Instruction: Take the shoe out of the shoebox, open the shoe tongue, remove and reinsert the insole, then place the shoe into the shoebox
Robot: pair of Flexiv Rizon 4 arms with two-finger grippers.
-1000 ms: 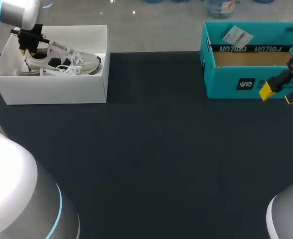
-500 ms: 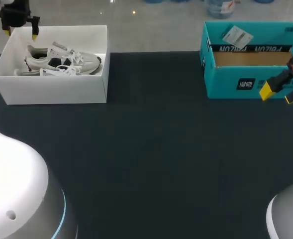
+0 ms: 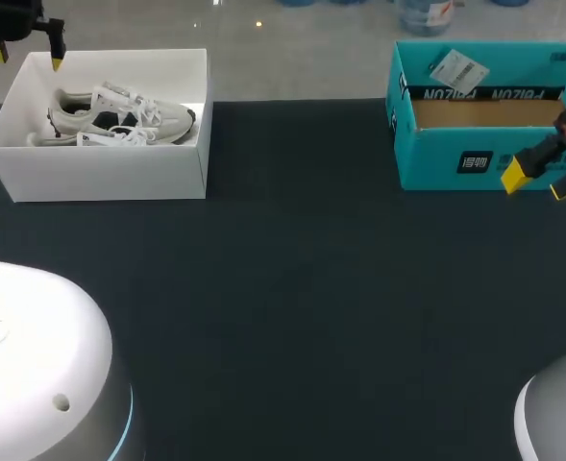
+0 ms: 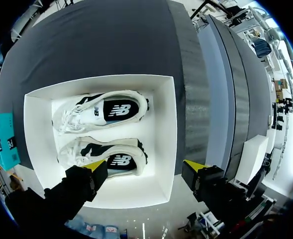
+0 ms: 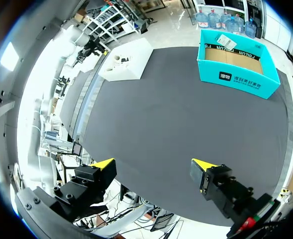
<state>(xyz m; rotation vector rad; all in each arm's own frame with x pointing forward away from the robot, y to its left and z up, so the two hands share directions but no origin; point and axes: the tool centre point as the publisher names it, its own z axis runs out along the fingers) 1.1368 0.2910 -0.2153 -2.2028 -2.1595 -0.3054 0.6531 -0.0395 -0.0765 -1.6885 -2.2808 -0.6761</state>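
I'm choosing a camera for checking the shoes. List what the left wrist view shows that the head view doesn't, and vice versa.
Left wrist only: a straight-down look into both shoes, their dark insoles exposed. Head only: the right fingers, and the teal box's cardboard floor. Both: the white box, the shoes inside it, and the open left fingers near its rim.

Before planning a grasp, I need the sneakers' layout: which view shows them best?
Left wrist view: straight down on both sneakers in the white shoebox. Head view shows them side-on, overlapping; right wrist view, just the distant shoebox.
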